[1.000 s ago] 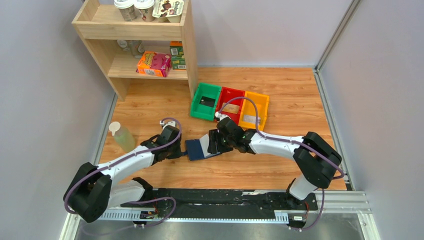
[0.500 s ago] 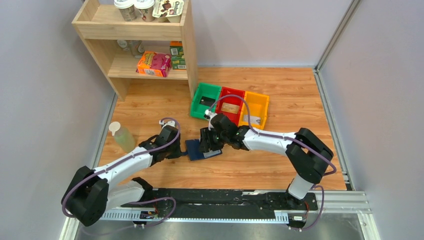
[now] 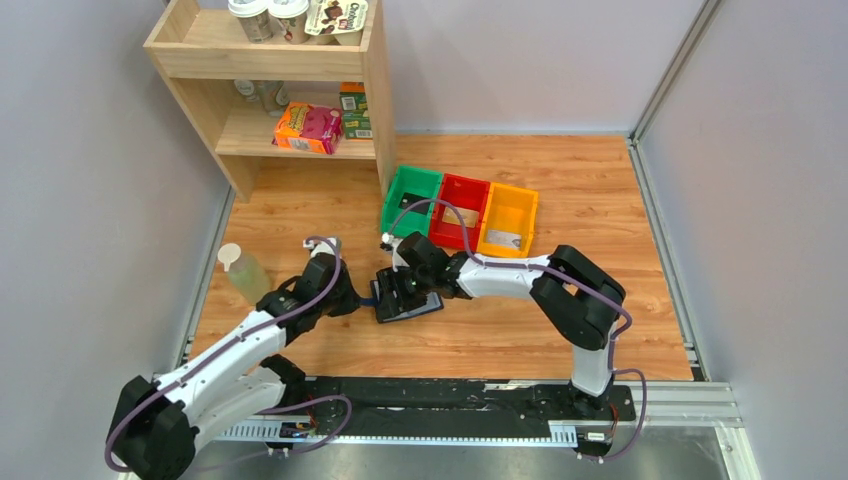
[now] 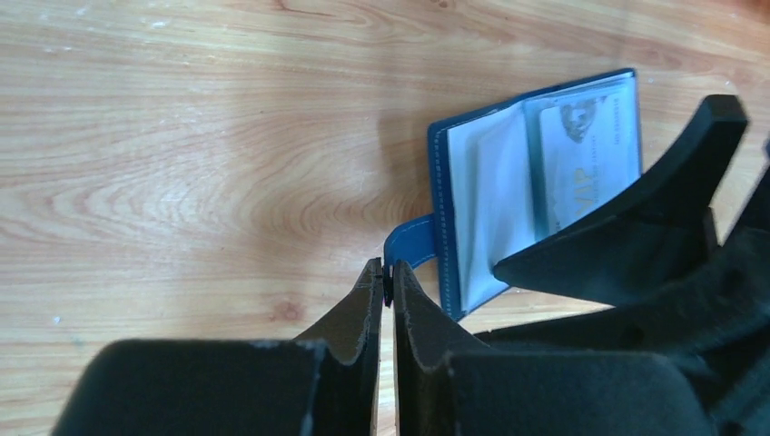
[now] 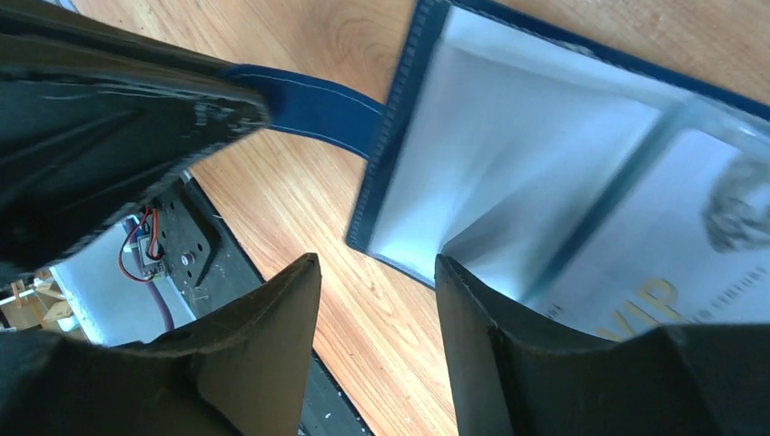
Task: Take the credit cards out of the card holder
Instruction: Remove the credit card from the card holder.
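- Holder point(image 3: 408, 306): lies open on the surface point(image 3: 560, 340), a little left of centre and nearer the near edge than the far one, with its clear pockets facing up.
- Left pincer point(image 4: 386, 280): closed on the holder's blue strap point(image 4: 410, 243), on the side facing the left edge, where it serves as the anchor.
- Right pincer point(image 5: 377, 272): fingers moderately apart and gripping nothing, poised at the outer edge of an empty pocket point(image 5: 508, 173).
- Card point(image 4: 586, 154): silver-grey, marked "VIP", and still sleeved in the next pocket towards the right edge.
- Step in hand, as judged: moving in to grip the holder's strap-side edge.
- Good practice: hold the strap low and firm so that the holder neither slides nor lifts. Set the right fingertips on the card itself, not the film, and draw it out flat along the pocket.
- Risk: pinching film together with card would drag the whole holder.
- Bins point(image 3: 510, 205): well apart from the holder, towards the far edge.
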Robot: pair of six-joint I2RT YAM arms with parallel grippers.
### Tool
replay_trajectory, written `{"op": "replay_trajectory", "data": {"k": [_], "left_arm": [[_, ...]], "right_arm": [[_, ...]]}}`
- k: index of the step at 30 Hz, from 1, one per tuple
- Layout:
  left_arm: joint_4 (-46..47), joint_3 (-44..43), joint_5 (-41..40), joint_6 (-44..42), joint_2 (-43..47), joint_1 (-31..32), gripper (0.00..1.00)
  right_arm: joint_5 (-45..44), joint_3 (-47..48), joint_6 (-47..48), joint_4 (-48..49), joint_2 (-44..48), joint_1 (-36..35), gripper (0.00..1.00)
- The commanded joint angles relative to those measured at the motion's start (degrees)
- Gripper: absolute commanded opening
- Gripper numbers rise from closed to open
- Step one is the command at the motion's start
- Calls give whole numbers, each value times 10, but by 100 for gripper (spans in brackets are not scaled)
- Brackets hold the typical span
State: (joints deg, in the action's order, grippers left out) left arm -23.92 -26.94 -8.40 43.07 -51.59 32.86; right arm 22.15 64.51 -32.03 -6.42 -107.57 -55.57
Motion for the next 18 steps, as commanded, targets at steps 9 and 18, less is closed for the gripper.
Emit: {"op": "replay_trajectory", "data": {"k": [9,18], "left_arm": [[-23,-65,4,21,54,-5,17],[-126,-102,-56,18,78,-6,33]], "right_arm": [[1,10,-1,21,-19,1,52],[-5,19,-1,17,-35,1,51]]}}
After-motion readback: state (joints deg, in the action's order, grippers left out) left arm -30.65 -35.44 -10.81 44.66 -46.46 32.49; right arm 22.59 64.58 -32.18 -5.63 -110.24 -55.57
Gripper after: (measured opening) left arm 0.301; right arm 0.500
